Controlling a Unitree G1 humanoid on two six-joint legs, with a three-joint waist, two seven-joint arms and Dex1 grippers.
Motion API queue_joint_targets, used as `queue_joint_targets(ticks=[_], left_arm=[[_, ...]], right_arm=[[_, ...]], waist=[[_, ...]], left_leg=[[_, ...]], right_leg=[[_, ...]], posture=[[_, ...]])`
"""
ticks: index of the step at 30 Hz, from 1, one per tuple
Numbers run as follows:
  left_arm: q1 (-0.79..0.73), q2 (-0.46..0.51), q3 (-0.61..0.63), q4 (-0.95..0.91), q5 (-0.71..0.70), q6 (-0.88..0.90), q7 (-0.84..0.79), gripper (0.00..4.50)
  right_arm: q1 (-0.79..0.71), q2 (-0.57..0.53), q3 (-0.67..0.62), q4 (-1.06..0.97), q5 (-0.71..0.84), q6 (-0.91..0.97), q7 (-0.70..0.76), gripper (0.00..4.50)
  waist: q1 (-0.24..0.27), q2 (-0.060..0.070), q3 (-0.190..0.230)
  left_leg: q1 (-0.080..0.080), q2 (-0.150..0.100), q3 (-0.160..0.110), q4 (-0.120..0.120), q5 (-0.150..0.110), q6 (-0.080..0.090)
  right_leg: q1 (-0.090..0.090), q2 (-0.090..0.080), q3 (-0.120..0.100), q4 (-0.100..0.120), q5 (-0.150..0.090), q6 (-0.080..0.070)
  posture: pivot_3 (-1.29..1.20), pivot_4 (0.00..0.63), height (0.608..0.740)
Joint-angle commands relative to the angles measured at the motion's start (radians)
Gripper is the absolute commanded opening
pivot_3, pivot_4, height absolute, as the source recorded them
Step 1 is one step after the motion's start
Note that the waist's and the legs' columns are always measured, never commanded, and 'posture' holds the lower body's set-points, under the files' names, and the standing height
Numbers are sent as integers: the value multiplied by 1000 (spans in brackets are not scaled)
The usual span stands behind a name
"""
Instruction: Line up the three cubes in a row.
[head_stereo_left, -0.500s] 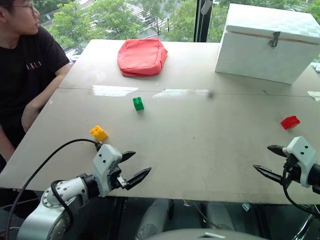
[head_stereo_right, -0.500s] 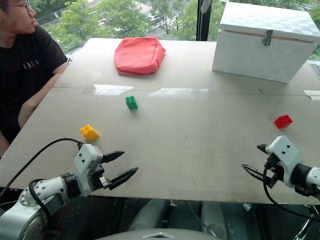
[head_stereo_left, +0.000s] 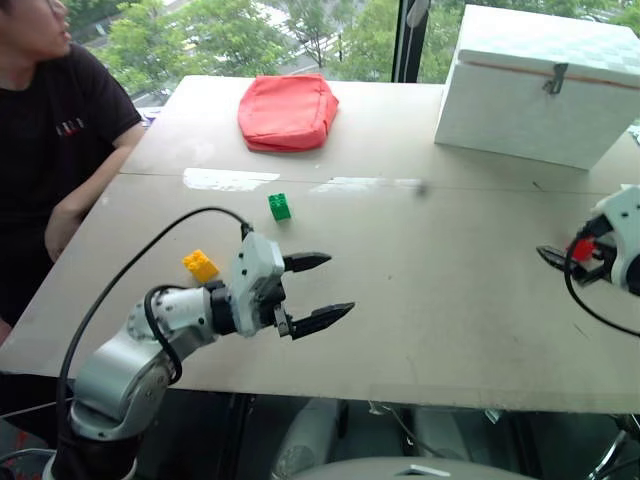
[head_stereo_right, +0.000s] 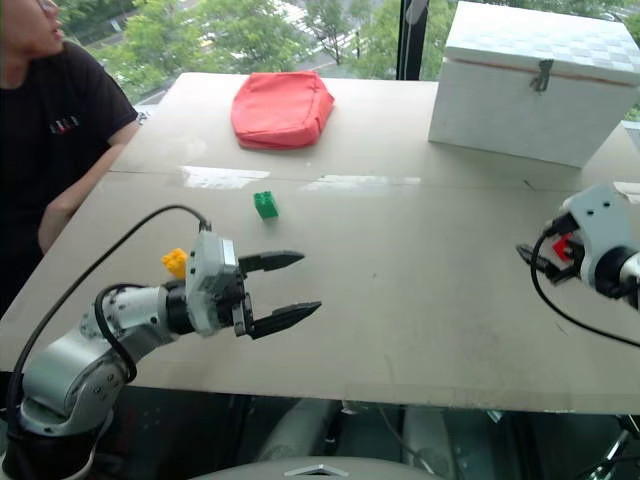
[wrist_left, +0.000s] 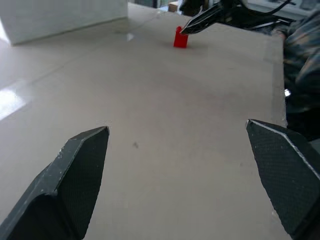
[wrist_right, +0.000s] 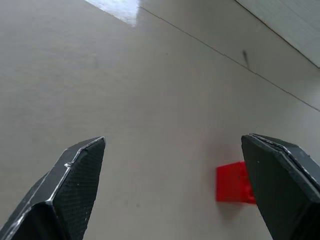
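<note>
Handling: being small, hard studded plastic blocks, the three cubes are judged light, stiff and a little slippery; each is best pinched across two opposite flat side walls, low on the body, below the studs.
Yellow studded plastic cube (head_stereo_left: 199, 265): it is set near the table's left edge, towards the near side, just beside the left arm; its sides are turned at an angle to the table's edges.
Green studded plastic cube (head_stereo_left: 279, 206): it is placed left of the middle, just on the near side of the seam across the pale table (head_stereo_left: 430, 290), studs up, slightly turned.
Red studded plastic cube (wrist_right: 234, 183): it is found close to the right edge, studs up as far as can be told; no clear long axis is made out on any of the three.
Left gripper (head_stereo_left: 318, 291): the jaws are spread wide and nothing is held; it is pointed across the table towards the right edge.
Right gripper (wrist_right: 175, 175): the jaws are released and empty, with the red cube just beside one finger (wrist_right: 280, 185), not gripped.
Spacing: the cubes are kept well apart, so no row is formed yet.
</note>
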Motion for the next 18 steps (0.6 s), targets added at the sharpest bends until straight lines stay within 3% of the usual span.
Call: queue_joint_targets(ticks=[1,8,18], left_arm=[[-88,-39,-68,7,-10,-1,1,4477],[-188,-98,-144,65,18,-27,-5,4477],[-171,-98,-149,64,13,-37,-26,4477]], right_arm=[[-153,-52,89,156,-20,94,15,4500],[-404,-24,270,501,-96,79,39,4500],[-485,-18,383,676,-165,0,134,4500]], waist=[[-1,0,1],[0,0,1],[-2,0,1]], left_leg=[[-1,1,1,0,0,0],[-2,2,3,0,0,0],[-2,2,3,0,-1,1]], right_leg=[[0,0,0,0,0,0],[-1,1,0,-2,2,3],[-1,1,1,-3,2,3]], posture=[[0,150,740],[0,150,740],[0,150,740]])
